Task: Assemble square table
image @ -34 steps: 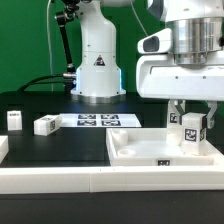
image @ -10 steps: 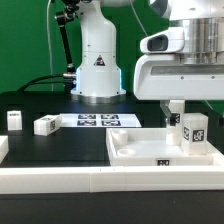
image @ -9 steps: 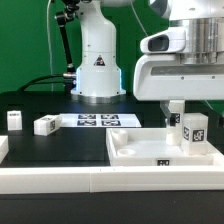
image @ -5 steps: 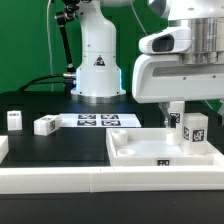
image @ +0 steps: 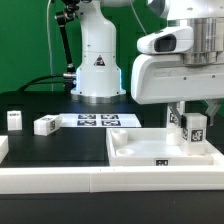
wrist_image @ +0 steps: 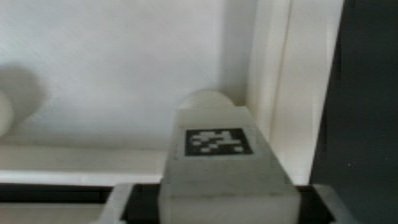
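Note:
The white square table top (image: 135, 150) lies tray-like at the front of the exterior view's right. A white tagged leg (image: 193, 128) stands upright in its corner there. My gripper (image: 195, 114) is straight above it, with a finger on each side, and is closing on this leg. In the wrist view the leg (wrist_image: 222, 150) fills the space between my fingers, tag facing the camera, close to the top's raised rim (wrist_image: 285, 90). A second tagged leg (image: 172, 118) stands just behind it. Two loose legs (image: 14, 119) (image: 44, 125) lie on the black table at the exterior view's left.
The marker board (image: 97, 120) lies flat behind the table top. The arm's white base (image: 97, 60) stands at the back. A long white rail (image: 60, 182) borders the front, with a white block (image: 3, 148) at its left end.
My gripper has turned about the upright leg; the fingers flank it, as they did earlier. The leg and top stay in place.

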